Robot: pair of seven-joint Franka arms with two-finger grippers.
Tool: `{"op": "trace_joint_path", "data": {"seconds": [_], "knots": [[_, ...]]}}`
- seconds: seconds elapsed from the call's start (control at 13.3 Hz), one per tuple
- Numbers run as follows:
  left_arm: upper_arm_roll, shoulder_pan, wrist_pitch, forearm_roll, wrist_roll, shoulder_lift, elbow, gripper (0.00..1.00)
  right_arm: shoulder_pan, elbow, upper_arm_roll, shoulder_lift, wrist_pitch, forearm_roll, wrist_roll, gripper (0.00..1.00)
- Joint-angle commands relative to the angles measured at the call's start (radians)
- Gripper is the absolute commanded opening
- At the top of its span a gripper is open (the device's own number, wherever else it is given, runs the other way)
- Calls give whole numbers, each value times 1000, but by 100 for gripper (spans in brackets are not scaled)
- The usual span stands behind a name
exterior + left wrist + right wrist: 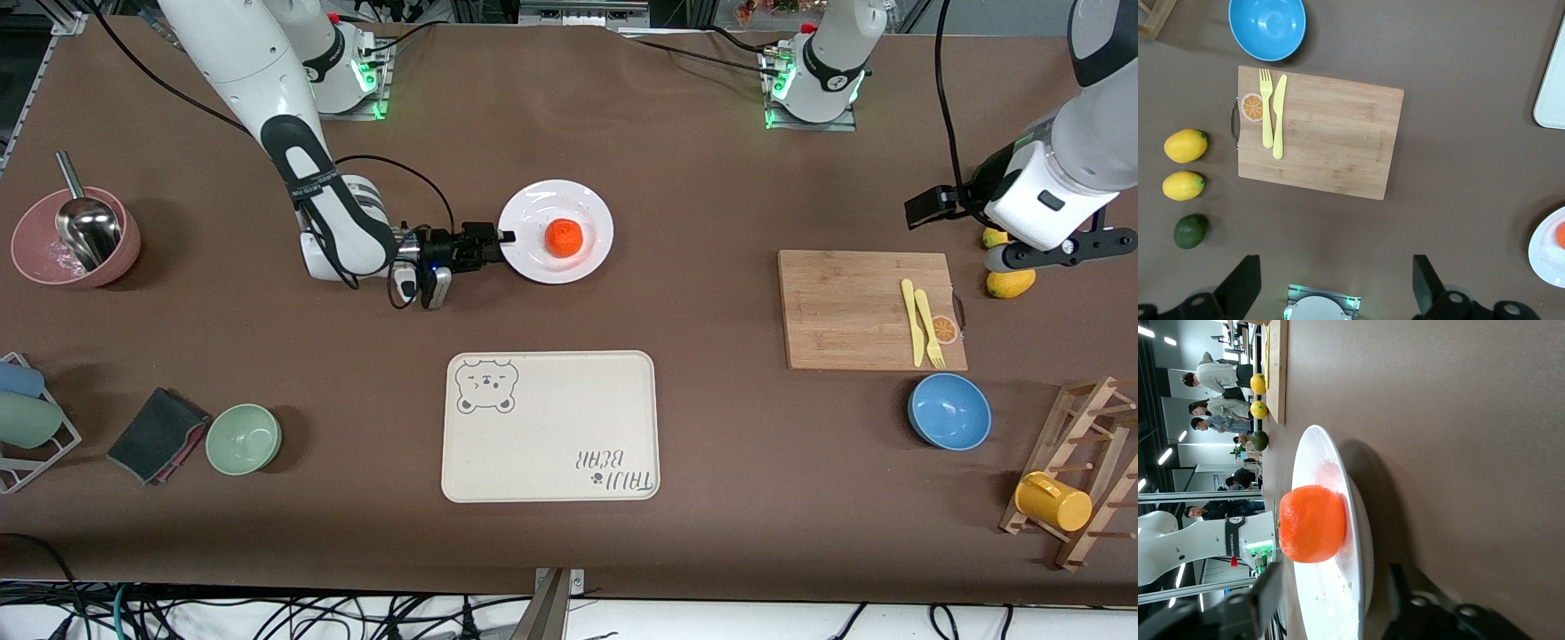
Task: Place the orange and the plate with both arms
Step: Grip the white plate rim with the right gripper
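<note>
The orange [564, 237] sits in the middle of the white plate [590, 209], which lies flat on the brown table [676, 178] farther from the front camera than the cream tray [551, 444]. That tray carries a bear face in one corner and the lettering "TAIJI BEAR", upside down from the front camera. The right gripper [507, 236] is down at table level at the plate's rim, on the side toward the right arm's end, fingers spread apart with the rim between them; the right wrist view shows the plate edge running between the two dark fingers [1251, 600], not clamped. The left gripper [1062, 253] hangs in the air over the lemons [1011, 283] beside the wooden cutting board [845, 307], jaws released and wide, holding nothing. On the board lie a yellow fork [930, 331] and knife [910, 320] next to a small orange-slice picture [944, 330]. The blue bowl [949, 411] and the green bowl [244, 438] hold nothing, while the pink bowl [36, 258] holds a metal scoop [87, 227]
</note>
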Motion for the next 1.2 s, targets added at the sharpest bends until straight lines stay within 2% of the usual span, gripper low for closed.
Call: {"op": "trace_joint_path", "data": {"seconds": [0.0,0.08,0.38,0.75,1.13], "knots": [[-3,19,15,-29,9,-31,-31,100,7,-6,-1,-7,11,22,-29,59],[-3,19,13,-29,9,-31,-32,100,11,-6,-1,-5,22,22,-29,53],[-3,19,10,-29,9,-31,-31,100,31,2,-1,13,65,24,-36,53],[-3,19,9,-29,9,-31,-31,100,54,3,-1,13,116,25,-34,38],[-3,19,6,-29,8,-29,-32,100,70,3,-1,13,120,38,-34,33]]}}
